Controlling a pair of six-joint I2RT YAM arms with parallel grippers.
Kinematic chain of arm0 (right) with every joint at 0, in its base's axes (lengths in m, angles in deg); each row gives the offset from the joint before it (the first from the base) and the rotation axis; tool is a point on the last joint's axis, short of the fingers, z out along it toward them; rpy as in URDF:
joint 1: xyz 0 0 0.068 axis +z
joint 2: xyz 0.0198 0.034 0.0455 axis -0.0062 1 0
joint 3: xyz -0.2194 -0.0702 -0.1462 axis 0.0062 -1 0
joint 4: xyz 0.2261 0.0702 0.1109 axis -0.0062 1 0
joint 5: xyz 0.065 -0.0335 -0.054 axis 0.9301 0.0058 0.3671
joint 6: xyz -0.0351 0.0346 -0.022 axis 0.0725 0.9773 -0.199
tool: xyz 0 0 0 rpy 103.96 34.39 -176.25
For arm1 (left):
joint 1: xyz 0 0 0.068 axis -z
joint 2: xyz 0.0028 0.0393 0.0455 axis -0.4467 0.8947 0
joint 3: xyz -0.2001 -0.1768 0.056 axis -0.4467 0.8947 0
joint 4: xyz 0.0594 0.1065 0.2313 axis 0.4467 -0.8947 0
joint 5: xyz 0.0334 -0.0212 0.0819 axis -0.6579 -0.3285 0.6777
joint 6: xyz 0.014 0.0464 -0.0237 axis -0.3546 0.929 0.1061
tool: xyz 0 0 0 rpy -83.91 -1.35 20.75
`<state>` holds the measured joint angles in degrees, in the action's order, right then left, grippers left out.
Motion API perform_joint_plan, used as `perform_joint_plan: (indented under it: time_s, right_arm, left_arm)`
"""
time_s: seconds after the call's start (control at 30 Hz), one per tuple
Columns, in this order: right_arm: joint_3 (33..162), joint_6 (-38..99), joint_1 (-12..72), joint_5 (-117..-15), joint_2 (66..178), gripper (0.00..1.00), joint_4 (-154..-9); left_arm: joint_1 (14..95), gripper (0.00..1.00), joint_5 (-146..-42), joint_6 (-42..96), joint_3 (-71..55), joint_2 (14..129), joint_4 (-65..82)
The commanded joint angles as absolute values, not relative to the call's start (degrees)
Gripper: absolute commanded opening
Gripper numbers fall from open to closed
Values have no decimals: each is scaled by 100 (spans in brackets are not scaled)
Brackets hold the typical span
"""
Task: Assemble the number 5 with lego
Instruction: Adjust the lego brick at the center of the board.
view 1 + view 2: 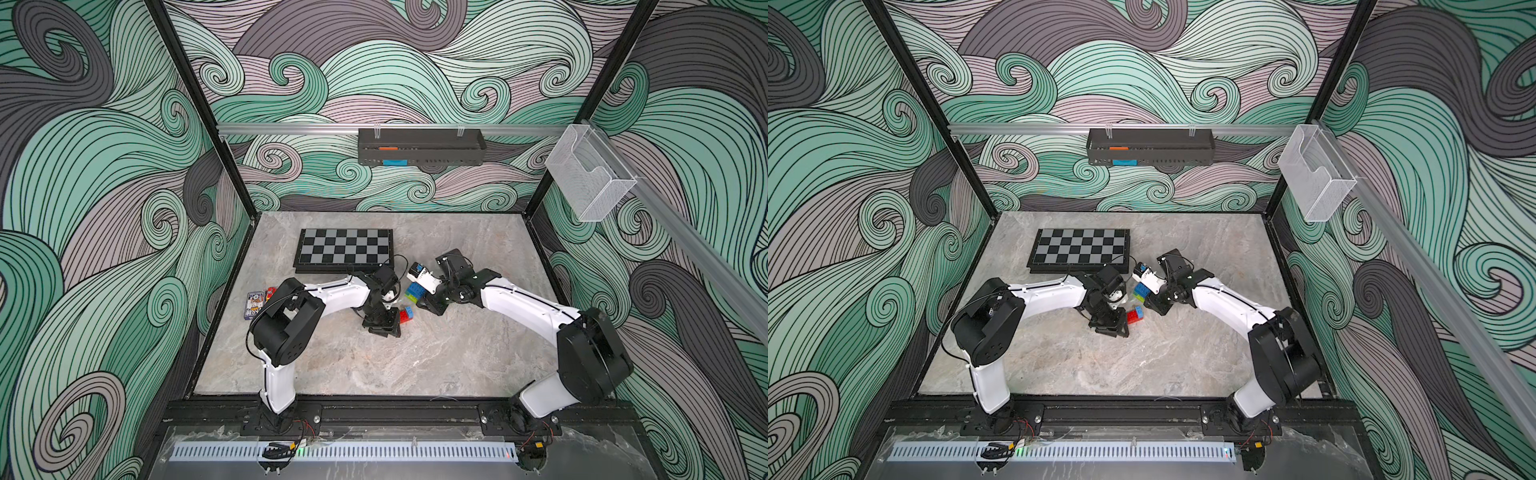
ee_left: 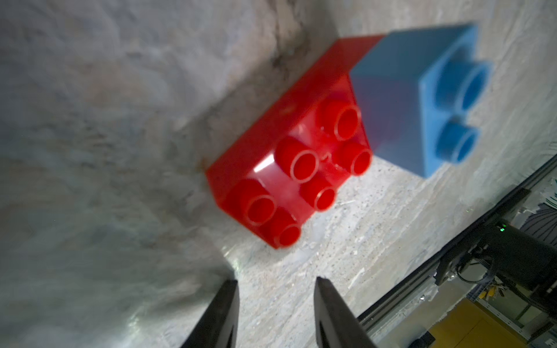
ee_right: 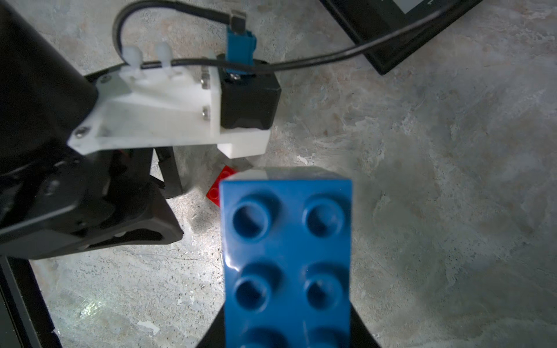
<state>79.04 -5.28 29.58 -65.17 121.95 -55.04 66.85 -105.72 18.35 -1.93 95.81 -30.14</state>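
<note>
Both top views: right gripper [image 1: 420,297] clamps dark-blue brick [image 1: 414,287], which is joined to lime-green brick [image 1: 411,296], just front of checkered board [image 1: 345,245]. Red brick [image 1: 402,315] and light-blue brick [image 1: 409,310] touch, farther front. Printed tin [image 1: 255,304]: lettering unreadable.
Left wrist: left gripper [image 2: 275,281] jaws apart, empty, near red brick.
Right wrist: dark-blue brick between the fingers.

**Finding: a robotics laboratory test cell**

Viewed from the open front, this is a purpose-built enclosure, not a home or a shop. Black frame posts [image 1: 187,104] carry printed wave-pattern panels [image 1: 104,166] on three sides of a marble-look tabletop [image 1: 374,365]. Two white-and-black robot arms, the left arm [image 1: 332,291] and the right arm [image 1: 528,309], are mounted on a black base rail [image 1: 395,415] along the front edge. Exposed wiring and a slotted cable duct [image 1: 374,451] run in front of it. An aluminium rail [image 1: 291,128] on the back wall bears a black tray [image 1: 422,153]. A white mesh bin [image 1: 590,183] hangs on the side rail.
</note>
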Motion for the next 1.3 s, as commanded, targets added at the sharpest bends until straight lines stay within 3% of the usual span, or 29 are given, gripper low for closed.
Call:
perform_joint_plan:
  time_s: [0.0, 0.33, 0.73, 1.27]
  right_arm:
    - [7818, -376, 2948, -6473, 12040, 33, -5635]
    - [7720, -163, 2991, -6275, 11994, 32, -5800]
    - [7675, -165, 3293, -6168, 12210, 32, -5802]
    - [7790, -26, 3779, -6750, 12707, 32, -5820]
  left_arm:
    - [6694, 46, -9903, 1764, -327, 9802, -3214]
    - [6636, 50, -8645, 1582, -432, 9924, -3250]
    - [6520, 52, -8463, 1650, -689, 9886, -3224]
    - [6454, 52, -8540, 1454, 581, 8255, -3227]
